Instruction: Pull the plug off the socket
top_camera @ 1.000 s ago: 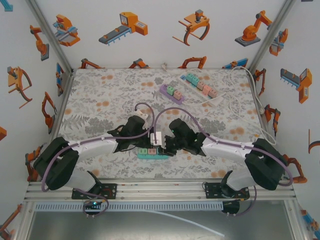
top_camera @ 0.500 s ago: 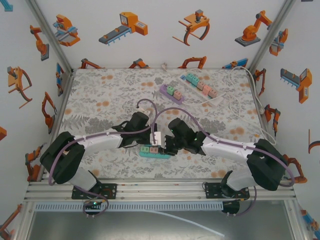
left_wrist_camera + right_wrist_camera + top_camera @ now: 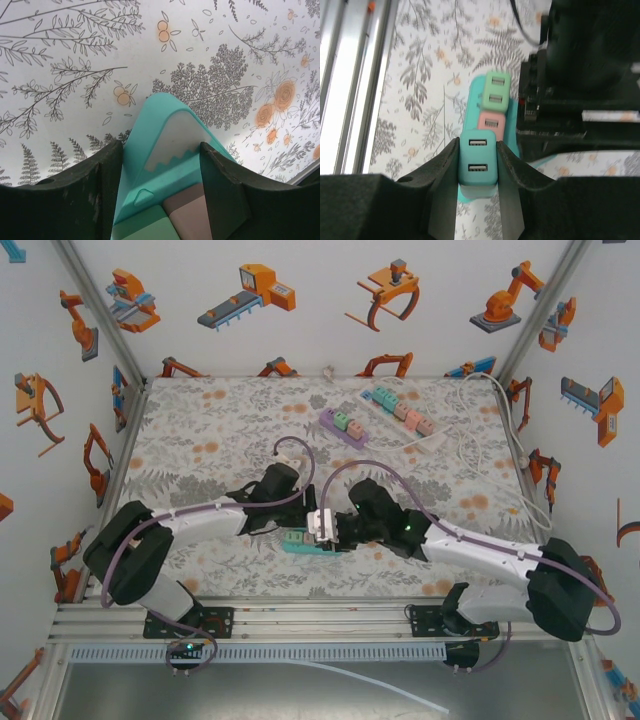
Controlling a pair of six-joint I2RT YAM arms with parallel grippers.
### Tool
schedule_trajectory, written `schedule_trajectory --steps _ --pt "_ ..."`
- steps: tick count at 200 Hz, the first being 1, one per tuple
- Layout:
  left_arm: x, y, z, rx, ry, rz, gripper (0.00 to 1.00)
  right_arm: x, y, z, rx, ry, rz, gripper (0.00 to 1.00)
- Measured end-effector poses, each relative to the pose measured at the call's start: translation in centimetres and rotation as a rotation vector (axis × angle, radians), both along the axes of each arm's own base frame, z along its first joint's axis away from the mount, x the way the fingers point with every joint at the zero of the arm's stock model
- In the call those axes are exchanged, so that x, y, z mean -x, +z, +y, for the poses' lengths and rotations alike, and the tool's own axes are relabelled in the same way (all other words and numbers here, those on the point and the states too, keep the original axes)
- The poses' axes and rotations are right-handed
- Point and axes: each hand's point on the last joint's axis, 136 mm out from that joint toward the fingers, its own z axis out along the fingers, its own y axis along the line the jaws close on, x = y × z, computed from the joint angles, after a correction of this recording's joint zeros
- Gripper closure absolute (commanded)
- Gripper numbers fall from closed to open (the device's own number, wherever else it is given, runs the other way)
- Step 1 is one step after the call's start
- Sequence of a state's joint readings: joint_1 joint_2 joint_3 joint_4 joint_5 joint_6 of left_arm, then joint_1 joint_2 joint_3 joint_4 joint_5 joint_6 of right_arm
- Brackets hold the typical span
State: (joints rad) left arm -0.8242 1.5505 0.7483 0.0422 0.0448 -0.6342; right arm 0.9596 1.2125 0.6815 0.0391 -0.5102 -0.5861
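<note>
Item: teal plug [image 3: 477, 160] at the end of a teal power strip [image 3: 300, 548], near the front middle of the floral table [image 3: 200, 430].

Detail: the right gripper [image 3: 477, 147] has its fingers pressed to both flanks of the plug; whether the plug is seated or lifted cannot be told. The left gripper [image 3: 161, 150] is clamped on the strip's back side. A pink adapter [image 3: 490, 122] sits directly left of the plug, with a green adapter [image 3: 497, 90] beyond it, and the left gripper's dark body crowds close beside both. A purple strip [image 3: 343, 426] and a white strip [image 3: 400, 412], each carrying adapters, lie close together at the back.
</note>
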Motion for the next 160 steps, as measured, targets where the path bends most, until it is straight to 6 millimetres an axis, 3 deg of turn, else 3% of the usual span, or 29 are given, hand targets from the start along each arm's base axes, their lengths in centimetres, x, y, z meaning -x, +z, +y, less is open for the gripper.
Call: schedule_trajectory --steps 55,94,123,160 --pt "0.0 0.4 0.4 -0.001 0.018 -0.016 0.52 -0.2 2.7 0.1 -0.084 -0.055 0.031 0.98" --pt "0.6 0.8 1.8 -0.046 0.035 -0.018 0.44 -2.9 4.0 -0.8 -0.117 -0.322 0.18 0.99" --pt "0.9 0.8 2.6 -0.09 0.025 -0.007 0.42 -6.1 5.8 -2.8 -0.171 -0.605 0.306 0.99" --pt "0.9 1.1 3.3 -0.157 0.004 -0.003 0.41 -10.2 7.0 -8.3 -0.314 -0.946 0.556 1.0"
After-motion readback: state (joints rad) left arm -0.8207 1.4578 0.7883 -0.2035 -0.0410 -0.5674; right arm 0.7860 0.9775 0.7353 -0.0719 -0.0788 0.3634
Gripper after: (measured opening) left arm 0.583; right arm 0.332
